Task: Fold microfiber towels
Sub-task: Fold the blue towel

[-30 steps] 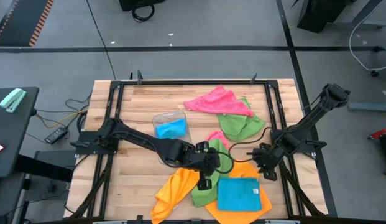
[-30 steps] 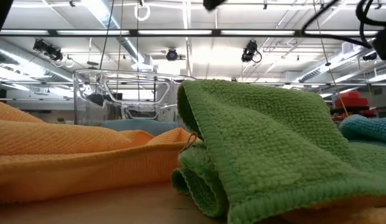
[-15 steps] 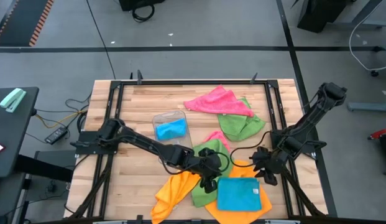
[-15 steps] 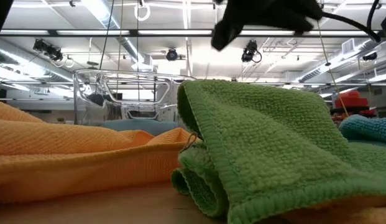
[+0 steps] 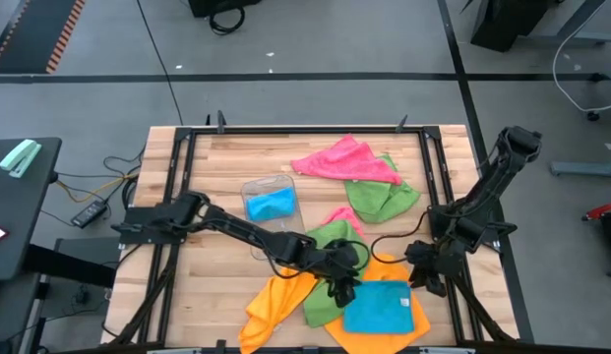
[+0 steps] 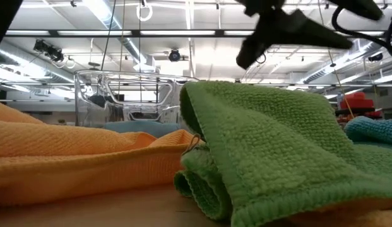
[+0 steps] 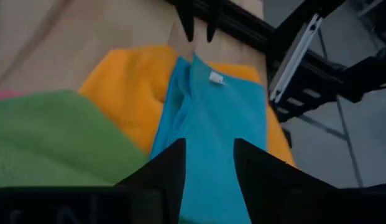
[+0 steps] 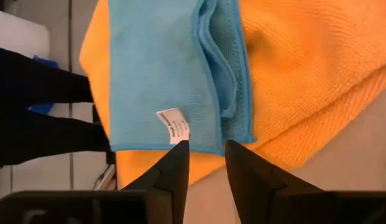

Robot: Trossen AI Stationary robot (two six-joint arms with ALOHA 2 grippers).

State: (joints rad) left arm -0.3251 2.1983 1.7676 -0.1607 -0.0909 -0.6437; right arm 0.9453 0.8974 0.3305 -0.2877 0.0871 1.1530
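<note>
A folded sky-blue towel [image 5: 379, 307] lies on a spread orange towel [image 5: 394, 267] near the table's front edge. A crumpled green towel [image 5: 325, 300] lies just to its left. My left gripper [image 5: 346, 290] hangs open over the blue towel's left part [image 7: 211, 118], a little above the green towel [image 6: 265, 145]. My right gripper [image 5: 420, 278] stands open at the blue towel's right end, its fingertips [image 8: 177, 155] beside the edge that bears the white label [image 8: 174, 127]. Neither gripper holds any cloth.
A clear plastic tray [image 5: 269, 184] with a blue cloth stands at mid table. Pink [image 5: 339, 159] and green [image 5: 384, 197] towels lie at the far right, and a second orange towel [image 5: 271, 305] at the near left. Black frame rails [image 5: 448, 197] run along the table's sides.
My left gripper has sunk and gone toward the table's right edge, from over the green towel to over the blue towel's left part. My right gripper has gone a little toward the near edge, up to the blue towel's right end. The towels have stayed as they were.
</note>
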